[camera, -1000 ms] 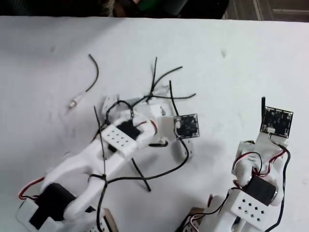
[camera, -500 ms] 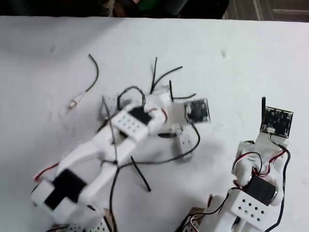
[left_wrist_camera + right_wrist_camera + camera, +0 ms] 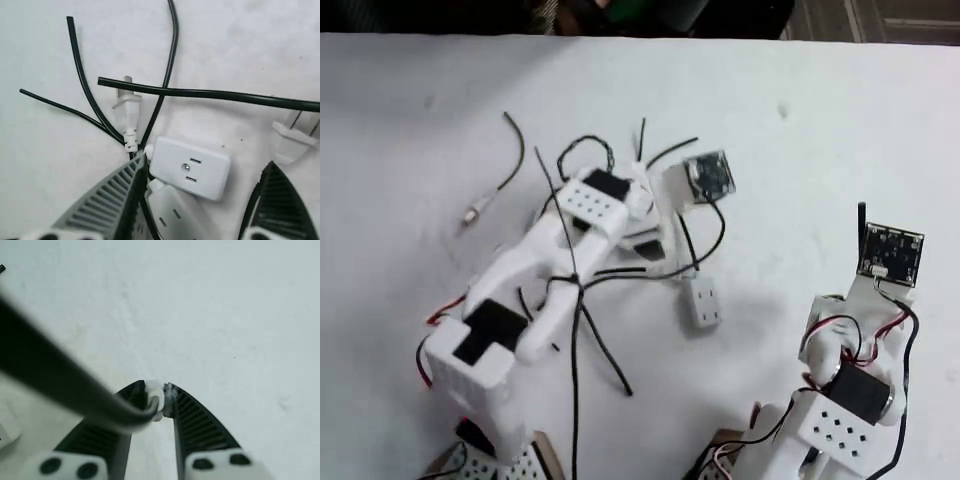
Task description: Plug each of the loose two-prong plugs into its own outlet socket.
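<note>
My left gripper [image 3: 207,162] is open, one finger [image 3: 112,197] on each side of a white outlet block [image 3: 190,167]. A second outlet [image 3: 170,216] lies just under it. A white two-prong plug [image 3: 127,107] lies flat among black cords [image 3: 210,93], and another plug [image 3: 291,140] lies beside the other finger. In the high view the left arm [image 3: 590,205] reaches over the cord tangle at mid-table. My right gripper [image 3: 160,392] is shut on a small white plug [image 3: 154,395] with a black cord [image 3: 55,375]; that cord's stub [image 3: 864,218] sticks up by the right arm.
A third outlet block [image 3: 703,300] lies alone on the white table [image 3: 800,120], between the two arms. A small white plug on a curved black cord [image 3: 477,211] lies to the left. Loose black wires [image 3: 610,355] cross the table near the left arm.
The left arm has swung farther up the table over the cord tangle, leaving the lone outlet block behind. The right arm has kept still.
</note>
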Controlling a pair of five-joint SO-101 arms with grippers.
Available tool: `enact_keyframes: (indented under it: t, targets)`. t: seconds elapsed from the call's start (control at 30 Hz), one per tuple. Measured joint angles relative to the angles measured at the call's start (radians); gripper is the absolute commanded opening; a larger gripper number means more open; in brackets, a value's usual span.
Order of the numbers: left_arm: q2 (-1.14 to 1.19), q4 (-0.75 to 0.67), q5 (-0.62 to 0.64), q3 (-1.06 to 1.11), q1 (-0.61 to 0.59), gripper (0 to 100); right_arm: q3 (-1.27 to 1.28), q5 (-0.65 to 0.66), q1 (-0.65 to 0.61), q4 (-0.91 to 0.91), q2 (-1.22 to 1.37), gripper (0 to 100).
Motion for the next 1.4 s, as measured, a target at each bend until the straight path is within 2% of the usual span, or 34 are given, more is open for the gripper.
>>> enact_keyframes:
  t: [0.13, 0.27, 0.4, 0.6, 0.7, 0.97, 1.07, 1.17, 1.4]
  targets:
    - [0.08, 0.109, 0.04, -0.157, -0.006, 35, 0.0, 0.0, 0.002, 0.0, 0.0, 1.7]
    - [0.184, 0.235, 0.164, -0.358, -0.006, 35, 0.0, 0.0, 0.002, 0.0, 0.0, 1.7]
    - [0.296, 0.367, 0.361, -0.569, -0.006, 35, 0.0, 0.0, 0.006, 0.0, 0.0, 1.7]
    - [0.433, 0.523, 0.727, -0.824, 0.026, 35, 0.012, 0.0, 0.006, 0.0, 0.0, 1.7]
    - [0.496, 0.571, 0.825, -0.901, 0.055, 35, 0.012, 0.0, 0.006, 0.0, 0.0, 1.7]
    - [0.663, 0.644, 0.914, -0.973, 0.124, 33, 0.012, 0.0, 0.006, 0.0, 0.0, 1.7]
    - [0.706, 0.68, 0.918, -0.993, 0.135, 22, 0.012, 0.0, 0.006, 0.0, 0.0, 1.7]
    - [0.727, 0.71, 0.918, -1.016, 0.152, 3, 0.012, 0.0, 0.006, 0.0, 0.0, 1.7]
    - [0.736, 0.763, 0.816, -1.048, 0.213, 2, 0.012, 0.0, 0.006, 0.0, 0.0, 1.7]
